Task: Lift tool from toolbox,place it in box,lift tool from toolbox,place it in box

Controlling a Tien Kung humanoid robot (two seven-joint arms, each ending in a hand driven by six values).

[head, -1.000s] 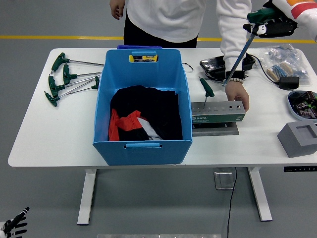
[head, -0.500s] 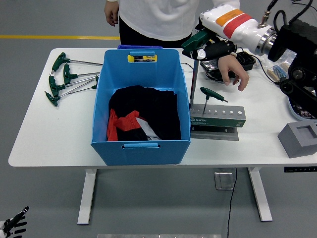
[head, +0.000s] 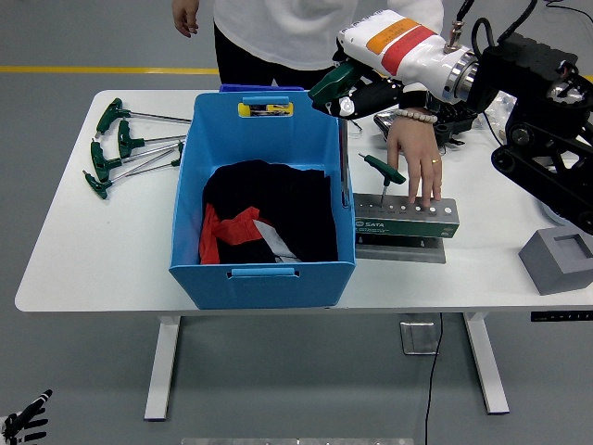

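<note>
My right hand (head: 363,94) is shut on the green handle of a long T-handle tool (head: 345,158). Its steel shaft hangs straight down along the right wall of the blue box (head: 262,271). The grey toolbox rack (head: 405,220) lies just right of the box. One green-handled tool (head: 383,172) still stands in it, tilted. A person's hand (head: 412,158) presses its fingertips on the rack's top. My left hand (head: 23,426) hangs low at the bottom left corner, below the table.
Several green T-handle tools (head: 120,148) lie on the table (head: 93,260) left of the box. Black and red cloth (head: 264,218) fills the box's bottom. A grey block (head: 559,260) sits at the right edge. The person stands at the far side.
My right arm has swung left with the tool, from above the table's right side to the box's right wall. The person's hand lifted off the rack, then came back down on it.
</note>
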